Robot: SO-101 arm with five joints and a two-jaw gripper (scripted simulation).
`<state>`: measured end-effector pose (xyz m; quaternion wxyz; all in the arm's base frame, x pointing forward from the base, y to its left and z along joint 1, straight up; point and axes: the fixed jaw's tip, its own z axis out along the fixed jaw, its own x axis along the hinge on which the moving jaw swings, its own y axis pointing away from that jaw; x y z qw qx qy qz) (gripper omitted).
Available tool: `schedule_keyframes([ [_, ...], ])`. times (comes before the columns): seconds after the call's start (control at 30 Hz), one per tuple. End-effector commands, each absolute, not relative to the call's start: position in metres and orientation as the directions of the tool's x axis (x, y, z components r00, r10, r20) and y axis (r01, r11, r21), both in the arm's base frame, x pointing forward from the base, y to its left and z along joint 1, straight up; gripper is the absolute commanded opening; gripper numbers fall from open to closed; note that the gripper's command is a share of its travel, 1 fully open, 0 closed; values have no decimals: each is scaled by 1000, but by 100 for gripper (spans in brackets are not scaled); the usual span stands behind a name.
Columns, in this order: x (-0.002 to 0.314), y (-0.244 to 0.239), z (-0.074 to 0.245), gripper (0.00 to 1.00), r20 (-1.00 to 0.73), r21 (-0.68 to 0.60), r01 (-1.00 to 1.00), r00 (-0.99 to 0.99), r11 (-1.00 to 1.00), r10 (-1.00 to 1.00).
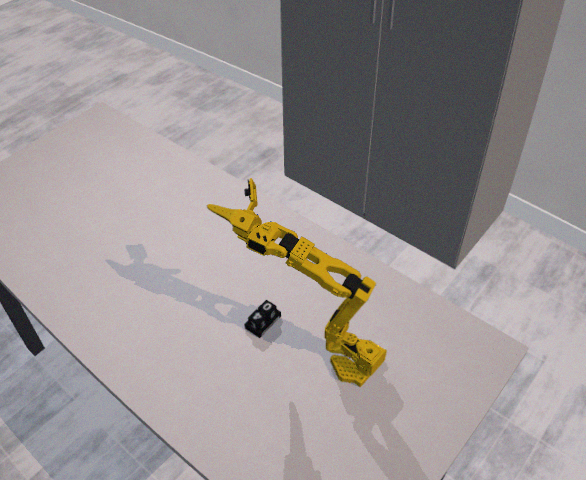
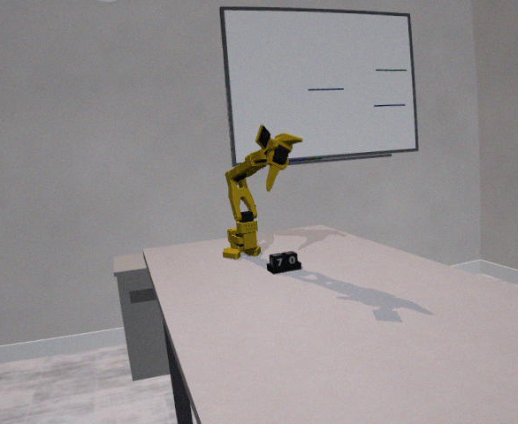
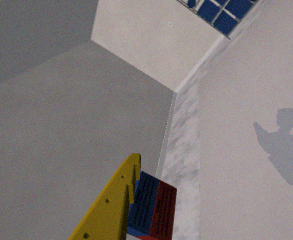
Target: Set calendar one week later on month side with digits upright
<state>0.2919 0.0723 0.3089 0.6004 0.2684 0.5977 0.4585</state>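
The calendar is a small black tray [image 1: 262,320] holding two black cubes side by side on the table, close to my arm's base [image 1: 358,361]. In the exterior view [image 2: 284,262] the side facing the camera reads 7 on the left cube and 0 on the right cube, both upright. In the top view the far cube's top shows a 0. I cannot make out the month's name. My gripper [image 1: 229,195] is high above the table, well away from the calendar, open wide and empty; it also shows in the exterior view [image 2: 284,162]. The wrist view shows one yellow finger [image 3: 113,205], wall and floor.
A tall grey cabinet [image 1: 402,113] stands on the floor behind the table. A whiteboard [image 2: 318,82] hangs on the wall behind the arm. The arm's shadow [image 1: 169,281] lies across the table to the left of the calendar.
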Motion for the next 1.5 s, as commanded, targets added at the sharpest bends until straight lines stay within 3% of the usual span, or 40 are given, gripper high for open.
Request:
schedule_keyframes([
  [0.0, 290, 72, 312, 100, -470, 869, -240, -130, 432, 873],
  [1.07, 291, 74, 299, 97, -619, 781, -211, -127, 588, 775],
  [1.47, 291, 77, 279, 92, -794, 608, -184, -144, 772, 591],
])
